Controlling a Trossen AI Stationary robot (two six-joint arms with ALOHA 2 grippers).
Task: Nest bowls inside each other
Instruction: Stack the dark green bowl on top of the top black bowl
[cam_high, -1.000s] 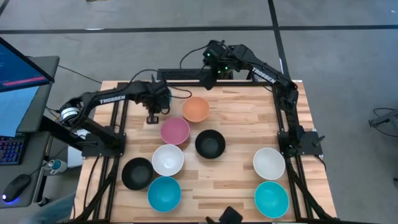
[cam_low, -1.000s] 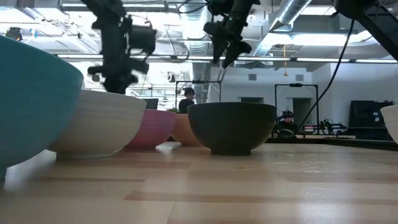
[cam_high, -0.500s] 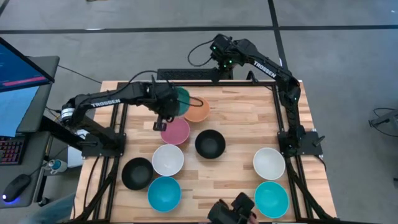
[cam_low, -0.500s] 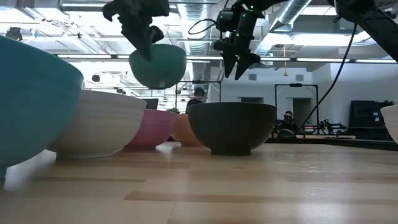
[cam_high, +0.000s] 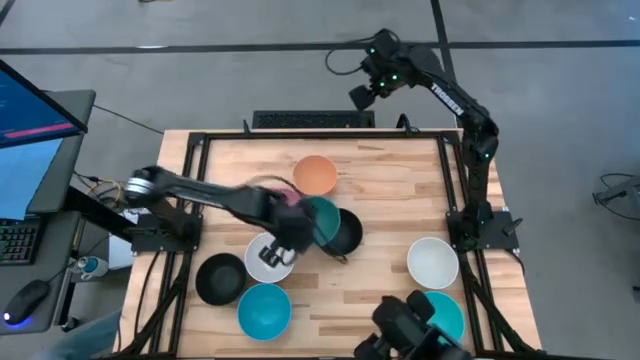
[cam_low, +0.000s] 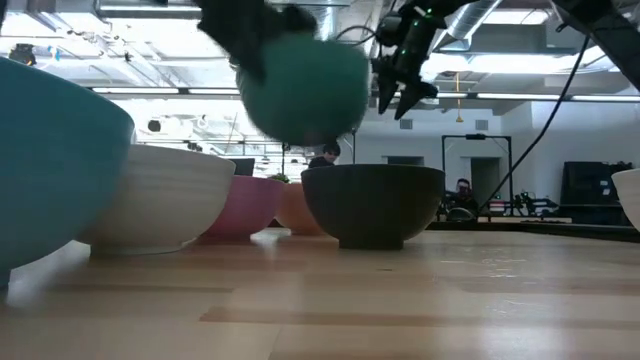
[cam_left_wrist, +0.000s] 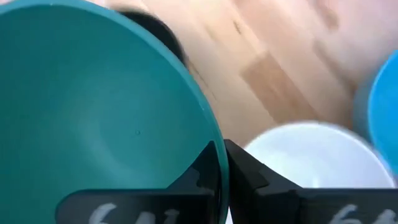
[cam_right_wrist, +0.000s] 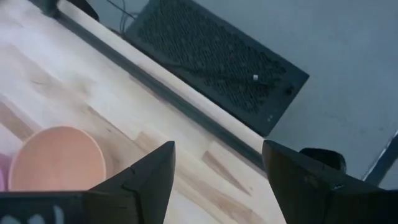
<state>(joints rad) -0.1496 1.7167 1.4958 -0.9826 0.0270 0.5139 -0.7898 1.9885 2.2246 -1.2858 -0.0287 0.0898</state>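
A dark green bowl (cam_high: 322, 220) hangs in the air at the table's middle, over the rim of a black bowl (cam_high: 348, 232), with my left gripper (cam_high: 298, 230) shut on it. Close by stand an orange bowl (cam_high: 315, 173), a pink bowl (cam_high: 278, 190), a white bowl (cam_high: 266, 260), a second black bowl (cam_high: 220, 278) and a turquoise bowl (cam_high: 264, 310). Another white bowl (cam_high: 432, 262) and another turquoise bowl (cam_high: 445, 312) stand at the near right. My right gripper (cam_high: 362, 97) is open, high beyond the table's far edge. My left gripper pinches the green bowl's rim (cam_left_wrist: 214, 163), one finger inside the bowl and one outside its wall. The fingers come from above, slanting down. The bowl (cam_low: 305, 88) hangs clear of the table, above the black bowl (cam_low: 372, 205).
A black grille-topped box (cam_right_wrist: 211, 62) lies just past the table's far edge. A dark object (cam_high: 405, 328) juts in over the near edge beside the right turquoise bowl. Bare wood shows at the far right and between the two groups of bowls.
My left gripper has swung from the table's far left toward the middle and the near edge, carrying the green bowl up and over the pink bowl to the black one. My right gripper, still open, has drawn back past the far edge toward the right.
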